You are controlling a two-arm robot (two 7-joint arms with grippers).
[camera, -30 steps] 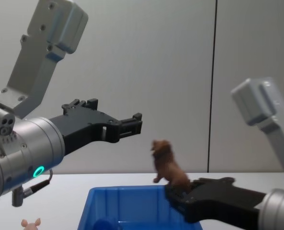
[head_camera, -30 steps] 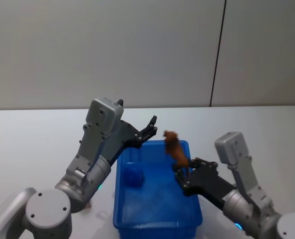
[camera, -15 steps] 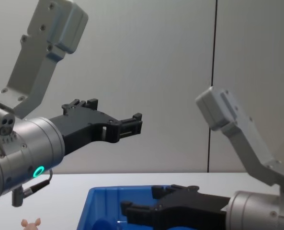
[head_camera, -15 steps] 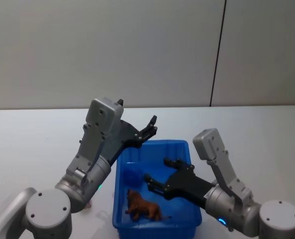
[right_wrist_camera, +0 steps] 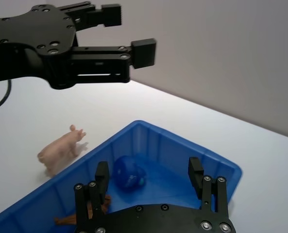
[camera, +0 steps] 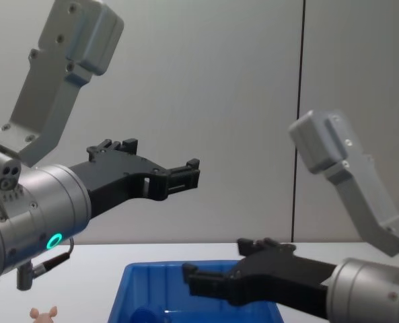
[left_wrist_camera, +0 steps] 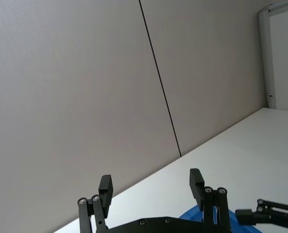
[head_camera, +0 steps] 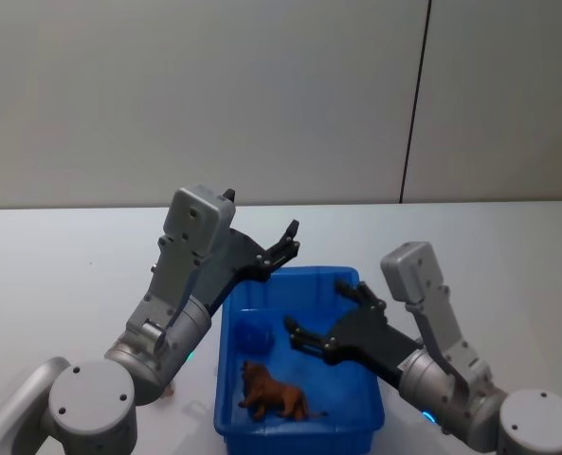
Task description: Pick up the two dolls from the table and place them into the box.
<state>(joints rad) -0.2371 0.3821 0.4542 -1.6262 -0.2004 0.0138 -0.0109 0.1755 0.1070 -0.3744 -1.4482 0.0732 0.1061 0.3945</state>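
- A plain white desk point(head_camera: 63, 265) is stretching across the scene in front of the robot.
- A bright blue box point(head_camera: 299, 439) is sitting on the desk straight ahead of the robot, between its two arms, with its open top facing up.
- The left hand point(head_camera: 285, 245) is hanging in the air above the far left corner of the box. Its two black fingers are spread apart and are holding nothing.
- The right hand point(head_camera: 318, 313) is reaching in from the right and hovering over the middle of the box, above its rim. Its fingers are standing wide apart and are gripping nothing.
- The brown doll point(head_camera: 273, 396), a small furry-looking animal, is lying on its side on the floor of the box, near the front wall and clear of both hands.
- The pink doll point(right_wrist_camera: 61, 149), a little pig, is standing on the desk just outside the box's left wall, on the robot's left, with no hand touching it.
- A small round blue lump point(head_camera: 255, 334) is resting inside the box towards its left wall, behind the brown doll.
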